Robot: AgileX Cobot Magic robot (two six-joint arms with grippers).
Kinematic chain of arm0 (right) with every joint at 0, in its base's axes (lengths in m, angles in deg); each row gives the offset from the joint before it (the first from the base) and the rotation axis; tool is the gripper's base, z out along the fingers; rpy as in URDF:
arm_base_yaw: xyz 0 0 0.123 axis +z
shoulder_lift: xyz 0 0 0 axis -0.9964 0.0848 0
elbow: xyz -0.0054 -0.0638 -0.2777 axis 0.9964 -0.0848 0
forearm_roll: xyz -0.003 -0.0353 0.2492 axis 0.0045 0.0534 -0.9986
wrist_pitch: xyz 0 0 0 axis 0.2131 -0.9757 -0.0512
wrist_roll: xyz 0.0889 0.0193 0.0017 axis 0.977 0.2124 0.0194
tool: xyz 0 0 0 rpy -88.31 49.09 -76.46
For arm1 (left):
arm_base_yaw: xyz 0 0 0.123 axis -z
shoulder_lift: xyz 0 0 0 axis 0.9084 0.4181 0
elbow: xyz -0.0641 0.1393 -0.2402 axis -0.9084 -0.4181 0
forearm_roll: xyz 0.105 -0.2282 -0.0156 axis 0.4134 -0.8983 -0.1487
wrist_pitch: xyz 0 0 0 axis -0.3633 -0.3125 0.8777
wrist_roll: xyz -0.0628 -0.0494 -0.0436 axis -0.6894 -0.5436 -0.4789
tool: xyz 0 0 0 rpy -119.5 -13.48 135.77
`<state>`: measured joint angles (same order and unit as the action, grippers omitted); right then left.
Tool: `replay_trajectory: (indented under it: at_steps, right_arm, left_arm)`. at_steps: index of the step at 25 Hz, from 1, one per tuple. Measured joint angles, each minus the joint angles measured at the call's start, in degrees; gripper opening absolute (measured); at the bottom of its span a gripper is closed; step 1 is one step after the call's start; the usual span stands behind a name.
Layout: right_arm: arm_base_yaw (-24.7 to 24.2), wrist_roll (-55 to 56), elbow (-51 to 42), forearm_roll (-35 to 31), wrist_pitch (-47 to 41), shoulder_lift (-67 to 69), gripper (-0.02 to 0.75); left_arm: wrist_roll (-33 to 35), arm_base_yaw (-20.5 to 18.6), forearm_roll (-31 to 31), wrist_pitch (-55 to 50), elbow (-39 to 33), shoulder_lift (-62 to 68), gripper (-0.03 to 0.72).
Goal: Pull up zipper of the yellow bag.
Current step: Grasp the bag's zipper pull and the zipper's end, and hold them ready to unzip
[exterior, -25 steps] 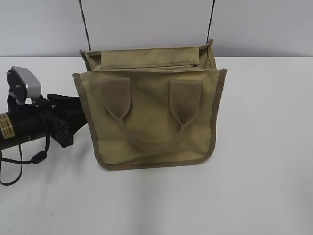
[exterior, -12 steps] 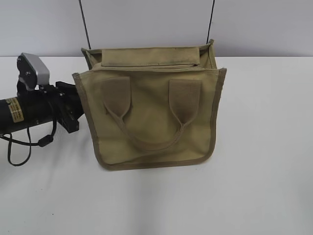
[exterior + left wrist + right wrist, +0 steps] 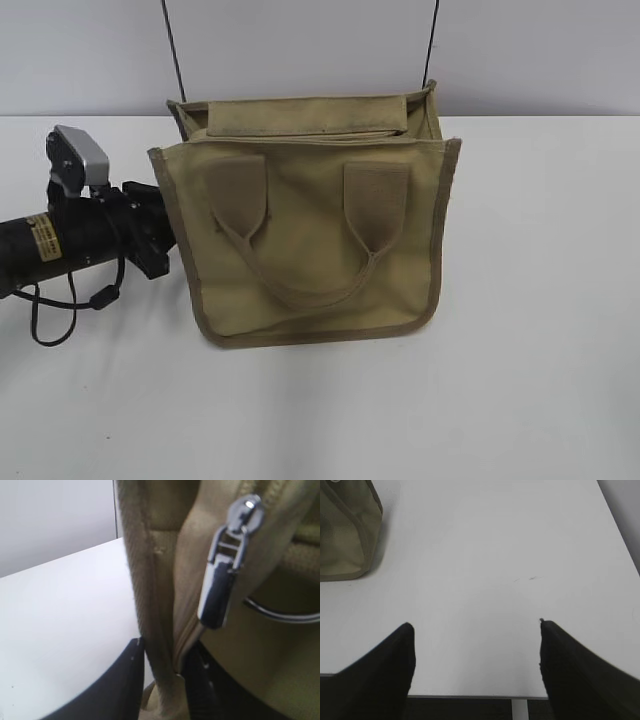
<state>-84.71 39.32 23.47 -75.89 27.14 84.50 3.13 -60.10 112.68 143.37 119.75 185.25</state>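
Observation:
The yellow bag [image 3: 310, 240] stands upright in the middle of the white table, handles hanging down its front. My left gripper [image 3: 160, 235] is at the bag's left side edge. In the left wrist view my left gripper [image 3: 162, 652] is part open around the bag's edge binding [image 3: 145, 580], with fabric between both black fingers. The zipper's silver pull [image 3: 225, 565] hangs just above and right of the fingers, on the khaki zip tape [image 3: 186, 630]. My right gripper [image 3: 475, 625] is open and empty over bare table, and the bag's corner [image 3: 345, 530] is far to its upper left.
A thin metal ring [image 3: 280, 615] shows on the bag beside the pull. Two thin black rods [image 3: 172, 50] rise behind the bag against the wall. The table's near edge [image 3: 470, 696] lies just under the right gripper. The right arm is out of the exterior view.
My left arm has moved right, closer against the bag's left edge. The bag has barely moved.

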Motion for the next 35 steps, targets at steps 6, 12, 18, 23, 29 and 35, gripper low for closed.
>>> replay_trajectory:
  at_steps: [6, 12, 18, 23, 29, 35]
  right_arm:
    - [0.0, 0.0, 0.0, -0.32, 0.0, 0.0, 0.568]
    - [0.0, 0.0, 0.0, -0.32, 0.0, 0.0, 0.568]
    - [0.0, 0.0, 0.0, -0.33, 0.0, 0.0, 0.568]
    - [0.0, 0.0, 0.0, -0.33, 0.0, 0.0, 0.568]
    - [0.0, 0.0, 0.0, -0.38, 0.0, 0.0, 0.568]
    - [0.0, 0.0, 0.0, -0.38, 0.0, 0.0, 0.568]
  left_arm:
    - [-0.05, 0.0, -1.08, 0.84, 0.07, 1.18, 0.102]
    - [-0.05, 0.0, -1.22, 0.53, 0.07, 0.76, -0.007]
    - [0.22, 0.07, -3.98, -0.95, -3.63, -4.39, -0.009]
    - [0.63, 0.07, -6.06, -0.24, -7.22, -9.34, -0.01]
    - [1.35, 0.07, -7.82, -0.37, -9.09, -10.86, -0.01]
    - [6.54, 0.07, -16.43, -0.87, -9.09, -13.49, -0.01]
